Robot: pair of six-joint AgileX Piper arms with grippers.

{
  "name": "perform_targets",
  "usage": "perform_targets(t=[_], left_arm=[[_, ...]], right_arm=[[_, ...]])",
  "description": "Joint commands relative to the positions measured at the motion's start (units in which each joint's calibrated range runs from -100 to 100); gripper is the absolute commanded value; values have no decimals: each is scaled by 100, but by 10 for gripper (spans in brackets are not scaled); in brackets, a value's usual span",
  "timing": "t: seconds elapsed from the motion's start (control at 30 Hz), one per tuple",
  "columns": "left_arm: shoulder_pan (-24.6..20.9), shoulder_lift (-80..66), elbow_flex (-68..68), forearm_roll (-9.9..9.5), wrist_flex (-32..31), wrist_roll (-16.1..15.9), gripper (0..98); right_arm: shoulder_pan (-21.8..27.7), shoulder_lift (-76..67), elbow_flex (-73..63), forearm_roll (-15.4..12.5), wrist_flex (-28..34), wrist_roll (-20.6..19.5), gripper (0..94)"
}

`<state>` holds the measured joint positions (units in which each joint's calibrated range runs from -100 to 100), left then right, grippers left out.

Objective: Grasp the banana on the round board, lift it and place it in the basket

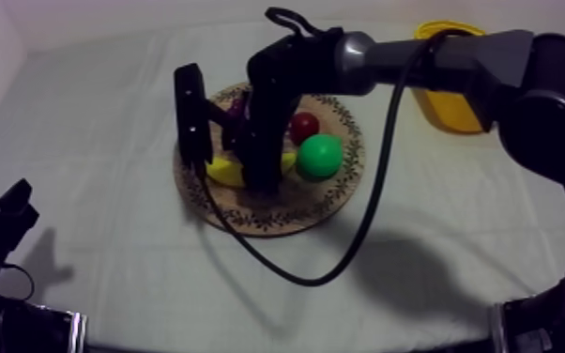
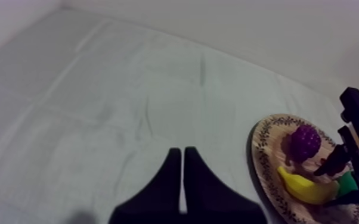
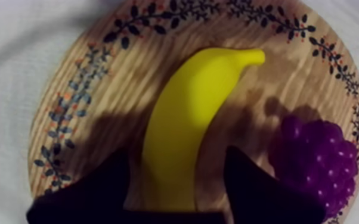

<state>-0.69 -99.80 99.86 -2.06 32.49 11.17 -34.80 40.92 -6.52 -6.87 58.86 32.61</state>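
Note:
The yellow banana lies on the round wooden board, towards its left side. My right gripper has come down over the banana, reaching in from the upper right. In the right wrist view its two black fingers stand apart, one on each side of the banana, with a thin gap on both sides; the right gripper is open. The left wrist view shows the banana under that arm. My left gripper is shut on nothing and rests low at the table's left.
On the board also lie purple grapes, a small red fruit and a green ball. The grapes sit close beside the banana. The yellow basket stands at the far right, behind my right arm.

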Motion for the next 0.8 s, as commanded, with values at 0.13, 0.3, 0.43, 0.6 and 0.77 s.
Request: perform_targets(t=[0.13, 0.3, 0.43, 0.6, 0.77], left_arm=[[0, -3, 3, -1, 1, -1, 1], [0, -3, 3, -1, 1, -1, 1], [0, -3, 3, -1, 1, -1, 1], [0, -3, 3, -1, 1, -1, 1], [0, -3, 3, -1, 1, -1, 1]], right_arm=[[19, 82, -19, -20, -69, -13, 349], [14, 131, 5, 11, -138, -53, 313], [6, 186, 49, 40, -204, -100, 299], [18, 219, 46, 70, -233, -159, 282], [67, 238, -82, 91, -199, -194, 247]])
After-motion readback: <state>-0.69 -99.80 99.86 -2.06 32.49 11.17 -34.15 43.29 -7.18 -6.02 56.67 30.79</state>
